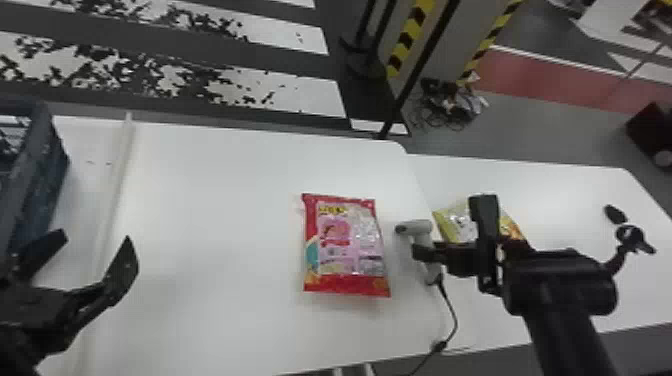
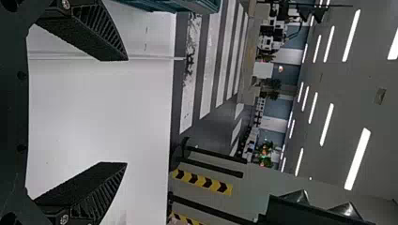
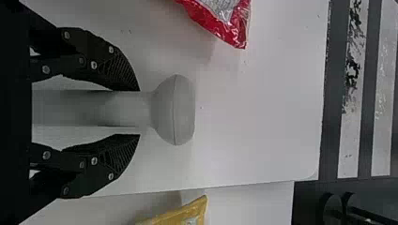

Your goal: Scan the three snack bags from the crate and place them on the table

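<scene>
At the right end effector (image 1: 425,252), partly parted to either side of the scanner's (image 1: 417,227) pale grey handle, with a sliver of space beside one finger in the right wrist view. Cannot tell about contact along the rest of the handle. Just past the fingertips in that view, rounded off by the scanner's wider head. Down from the handle, trailing toward the near edge in a thin black cable (image 1: 454,307). At the left end effector (image 1: 95,240), spread wide, with nothing between the fingers, over the left part of the white worktop (image 1: 215,200). Between the two, closer to the scanner, laid flat on the worktop with the red bag (image 1: 345,245), printed in pink and clear of both end effectors. Past the scanner, across the worktop's right edge, laid with the yellow bag (image 1: 447,217) on a second white worktop (image 1: 560,200), partly hidden behind the right end effector in the head view. Farthest left, beyond a pale raised strip (image 1: 116,170), taken up by the dark blue crate (image 1: 45,175), cut off by the head view's edge.
</scene>
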`<state>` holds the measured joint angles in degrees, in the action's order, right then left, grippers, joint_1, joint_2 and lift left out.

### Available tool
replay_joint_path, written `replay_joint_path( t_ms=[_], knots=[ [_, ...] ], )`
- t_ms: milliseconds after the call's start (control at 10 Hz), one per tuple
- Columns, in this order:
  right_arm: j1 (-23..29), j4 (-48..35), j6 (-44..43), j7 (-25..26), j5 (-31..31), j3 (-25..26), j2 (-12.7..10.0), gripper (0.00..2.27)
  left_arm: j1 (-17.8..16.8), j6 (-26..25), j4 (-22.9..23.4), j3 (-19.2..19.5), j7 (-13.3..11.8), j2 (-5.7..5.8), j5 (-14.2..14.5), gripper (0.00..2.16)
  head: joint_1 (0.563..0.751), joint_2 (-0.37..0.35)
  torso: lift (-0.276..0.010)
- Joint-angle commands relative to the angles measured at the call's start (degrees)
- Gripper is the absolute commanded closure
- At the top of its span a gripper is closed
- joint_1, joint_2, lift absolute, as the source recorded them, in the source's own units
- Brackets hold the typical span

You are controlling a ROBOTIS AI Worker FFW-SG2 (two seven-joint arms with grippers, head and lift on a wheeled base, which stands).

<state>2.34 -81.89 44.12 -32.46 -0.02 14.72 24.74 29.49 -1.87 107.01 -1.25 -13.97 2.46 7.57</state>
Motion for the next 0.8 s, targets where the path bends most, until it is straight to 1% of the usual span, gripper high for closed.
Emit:
replay_joint_path(
  t_ms=[0, 300, 400, 500, 700],
  knots=[
    [1.27, -2.58, 0.67, 0.11, -1.73, 1.63, -0.13, 0.04, 0.13, 0.15, 0.04, 0.02, 0.0, 0.0, 0.08, 0.08, 0.695, -0.35, -0.062],
    [7.51, -15.06, 7.87, -0.5, -9.47, 7.25, -0.57, 0.07, 0.13, 0.15, 0.04, 0.02, 0.0, -0.09, -0.01, 0.08, 0.695, -0.35, -0.062],
    [9.35, -18.05, 8.93, -1.47, -11.4, 8.75, -1.1, 0.07, 0.13, 0.15, 0.04, 0.02, 0.0, -0.09, -0.01, 0.08, 0.695, -0.35, -0.062],
    [10.32, -20.07, 11.21, -3.23, -13.95, 10.07, -1.45, 0.07, 0.13, 0.15, -0.05, 0.11, 0.0, -0.09, 0.08, 0.08, 0.695, -0.35, -0.062],
    [10.85, -21.12, 17.19, -8.15, -19.22, 11.74, -2.07, 0.08, 0.13, 0.15, -0.05, 0.11, 0.0, -0.09, 0.08, 0.08, 0.695, -0.345, -0.062]
  ],
)
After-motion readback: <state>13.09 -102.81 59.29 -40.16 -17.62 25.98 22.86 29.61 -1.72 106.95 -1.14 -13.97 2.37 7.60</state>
